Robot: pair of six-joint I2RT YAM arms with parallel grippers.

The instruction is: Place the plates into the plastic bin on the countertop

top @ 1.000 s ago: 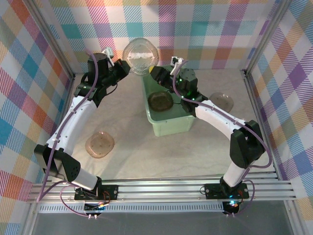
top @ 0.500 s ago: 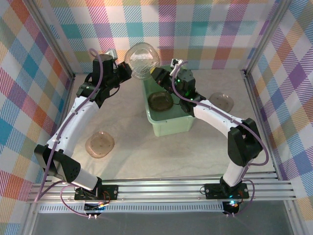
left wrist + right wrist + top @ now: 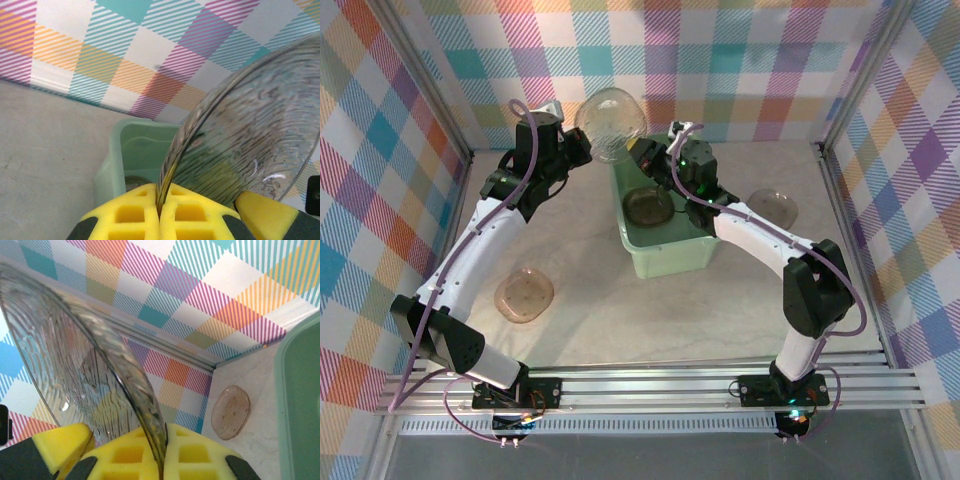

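You had pastel plaid-patterned walls closing the booth from 9 through 12 to 3 o'clock, with silver aluminium posts framing the corners. A ribbed aluminium rail crossed at 6 o'clock, bordering the evenly lit pale beige marble-look countertop.

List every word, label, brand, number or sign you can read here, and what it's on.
No text can be read anywhere.
The raised plate, pinched by the left gripper and right gripper, shows only ribbing.
The green bin, countertop and plaid walls are unmarked.
Any labels on the arms are too small to tell.
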